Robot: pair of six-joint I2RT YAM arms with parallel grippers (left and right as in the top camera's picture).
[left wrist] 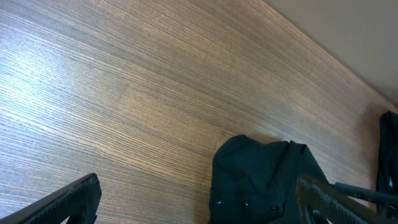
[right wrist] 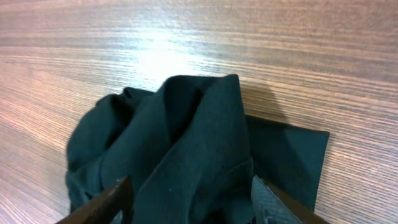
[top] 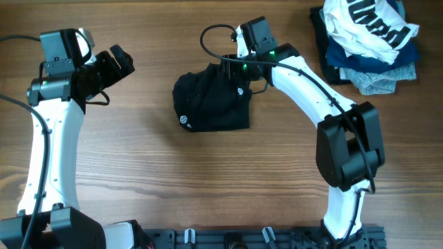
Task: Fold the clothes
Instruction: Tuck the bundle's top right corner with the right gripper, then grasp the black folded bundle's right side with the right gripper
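The black T-shirt [top: 208, 104] lies bunched in the middle of the table, with small white round logo marks showing. My right gripper [top: 232, 69] is over its upper right part. In the right wrist view its jaws [right wrist: 189, 186] stand apart, straddling a raised fold of the shirt [right wrist: 186, 130] that fills the gap between them. My left gripper [top: 114, 62] is open and empty, held well to the left of the shirt. In the left wrist view its jaws [left wrist: 196, 193] are wide apart and the shirt [left wrist: 261, 180] lies ahead at the lower right.
A pile of other garments sits at the back right corner: a white one with black lettering [top: 370, 24] on top of blue and grey folded ones [top: 377, 69]. Bare wooden table [top: 138, 173] surrounds the shirt.
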